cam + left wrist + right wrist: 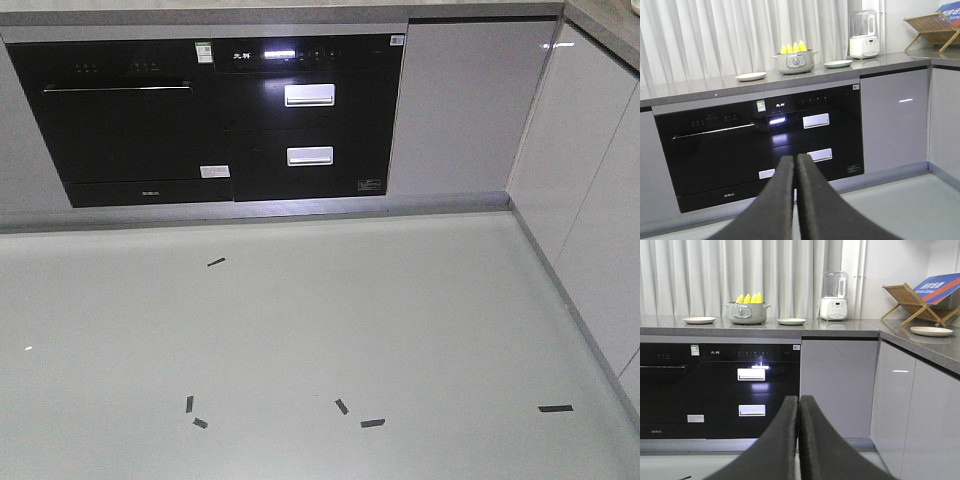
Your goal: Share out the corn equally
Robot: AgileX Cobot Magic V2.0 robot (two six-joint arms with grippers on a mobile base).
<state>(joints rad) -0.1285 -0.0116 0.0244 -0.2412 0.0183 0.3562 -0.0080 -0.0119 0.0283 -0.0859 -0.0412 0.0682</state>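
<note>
Closest to the cameras, the left gripper (795, 160) has its two dark fingers pressed together with nothing between them, and the right gripper (799, 401) looks the same, fingers touching and holding nothing. Below and ahead lies a pale grey floor (400, 300) with several short black tape marks (372, 423) scattered across it. Past the floor stands a row of cabinets with a black oven (120, 130) on the left and two black drawers (309, 125) beside it, under a lit control strip. On the grey counter (840, 330) above them sits a grey-green pot (795, 62), and the corn (794, 48) stands upright inside it, four yellow tips showing above the rim. A white plate (750, 76) lies to the pot's left and a green plate (837, 63) to its right, both apart from it. Further right are a white blender (863, 34) and a wooden rack (912, 302), with a pale curtain (740, 270) behind.
</note>
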